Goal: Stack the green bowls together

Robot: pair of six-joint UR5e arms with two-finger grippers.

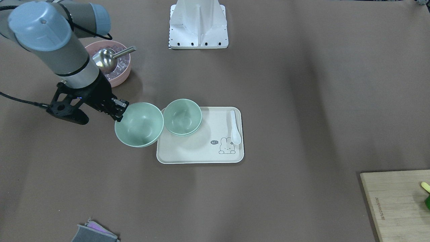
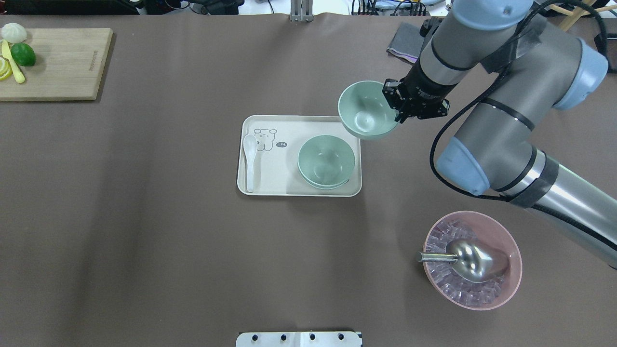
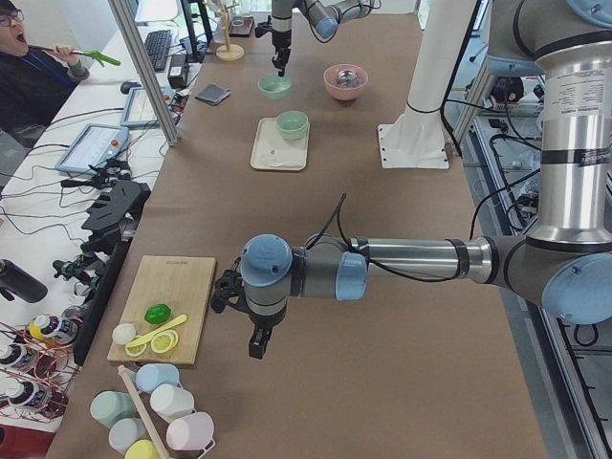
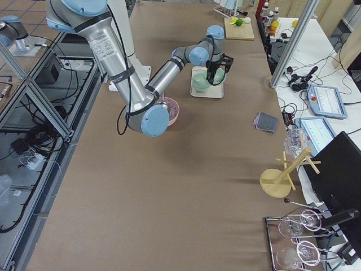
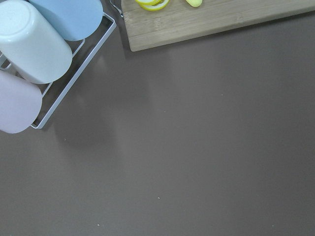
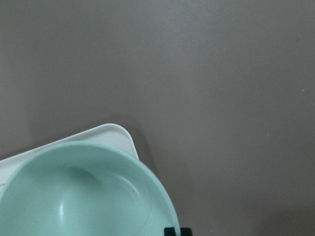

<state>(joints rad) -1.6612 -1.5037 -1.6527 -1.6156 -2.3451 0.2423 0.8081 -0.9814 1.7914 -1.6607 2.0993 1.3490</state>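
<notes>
My right gripper [image 1: 121,109] is shut on the rim of a pale green bowl [image 1: 139,124] and holds it raised and slightly tilted, beside the corner of the cream tray [image 1: 201,153]. The held bowl shows in the overhead view [image 2: 367,110] next to the right gripper [image 2: 393,104], and fills the lower left of the right wrist view [image 6: 83,196]. Two more green bowls [image 2: 326,160] sit nested on the tray [image 2: 289,187]. My left gripper [image 3: 256,346] hangs over bare table far from the bowls, near the cutting board; I cannot tell whether it is open or shut.
A pink bowl [image 2: 506,289] with ice and a metal scoop [image 2: 475,260] stands near the right arm. A white spoon [image 2: 249,159] lies on the tray. A cutting board [image 2: 53,62] with lemon slices and a whole lime, a cup rack [image 5: 34,44] and a grey cloth [image 2: 405,43] are at the edges.
</notes>
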